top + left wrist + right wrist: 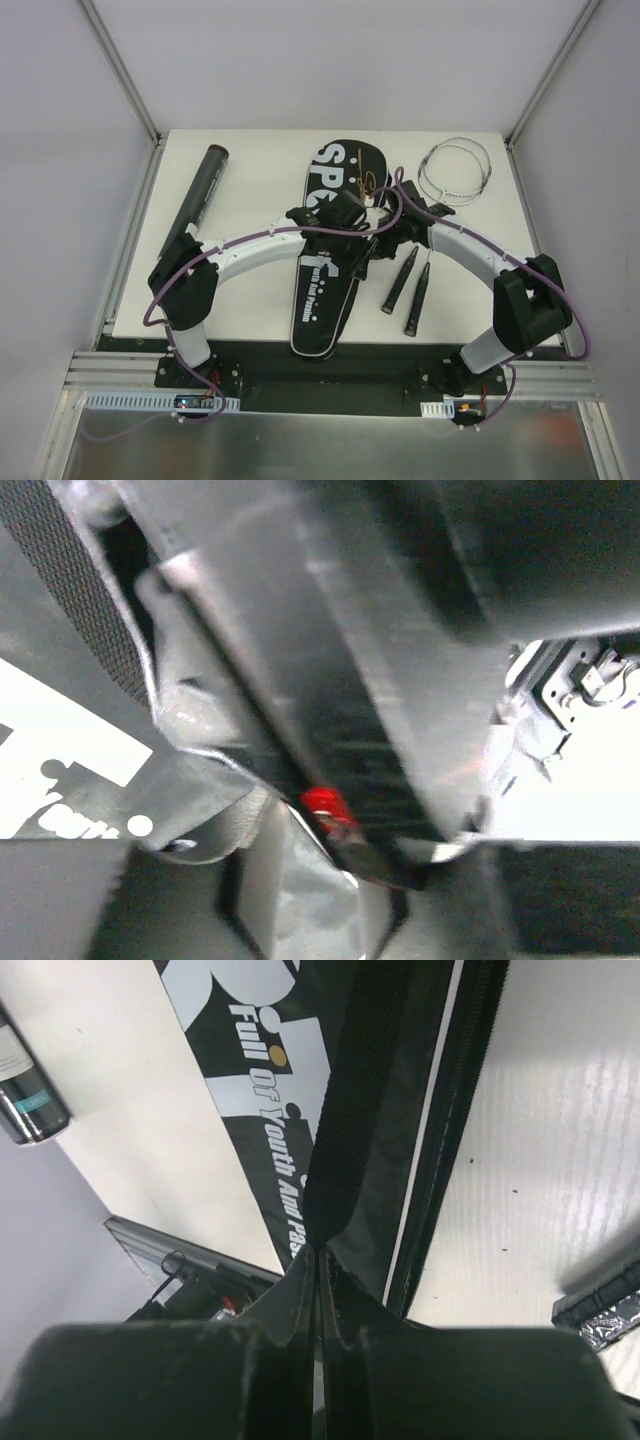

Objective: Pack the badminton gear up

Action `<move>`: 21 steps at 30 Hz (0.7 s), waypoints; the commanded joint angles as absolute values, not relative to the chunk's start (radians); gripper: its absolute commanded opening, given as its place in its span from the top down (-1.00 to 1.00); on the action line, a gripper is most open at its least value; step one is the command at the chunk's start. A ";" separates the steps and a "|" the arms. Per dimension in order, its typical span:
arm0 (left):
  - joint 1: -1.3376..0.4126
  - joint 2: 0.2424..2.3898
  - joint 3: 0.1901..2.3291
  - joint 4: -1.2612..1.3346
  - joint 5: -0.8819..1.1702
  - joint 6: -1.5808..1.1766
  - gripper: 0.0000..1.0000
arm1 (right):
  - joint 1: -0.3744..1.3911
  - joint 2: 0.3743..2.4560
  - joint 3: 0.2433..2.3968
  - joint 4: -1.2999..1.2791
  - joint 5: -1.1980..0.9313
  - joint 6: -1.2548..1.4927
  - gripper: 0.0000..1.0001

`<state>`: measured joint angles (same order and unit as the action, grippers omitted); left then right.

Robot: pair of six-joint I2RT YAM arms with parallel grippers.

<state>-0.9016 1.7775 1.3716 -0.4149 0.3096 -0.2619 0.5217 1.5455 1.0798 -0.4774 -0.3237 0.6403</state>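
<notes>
R gripper [320,1260] is pinched tight on the black webbing strap [352,1100] of the long black fabric bag [318,300], white SPORT lettering, lying mid-table w/ narrow end nearest the arm bases. L gripper [335,215] sits over the bag's middle; its view is blurred, can't tell its jaws. Long black tube [203,190] lies well left nr the edge. Thin silver rackets [455,172] just right of bag. Bare white tabletop [250,300] between bag & tube.

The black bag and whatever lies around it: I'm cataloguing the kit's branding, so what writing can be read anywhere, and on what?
"SP": big white letters on the bag; the letters after them are covered.
"Full Of Youth And Pas": smaller white line on the bag in the right wrist view, then hidden.
Label on the tube: too small to read.
Left wrist view: white letter fragments on the bag, unreadable.
</notes>
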 commanded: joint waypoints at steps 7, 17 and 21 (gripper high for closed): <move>-0.827 1.789 1.399 -0.406 0.311 -0.236 0.72 | 0.430 1.447 1.038 -0.373 -0.541 0.713 0.99; -0.821 1.776 1.399 -0.356 0.362 -0.279 -0.15 | 0.426 1.450 1.040 -0.359 -0.568 0.735 0.99; -0.789 1.798 1.416 -0.336 0.434 -0.316 0.47 | 0.425 1.445 1.045 -0.356 -0.571 0.736 0.99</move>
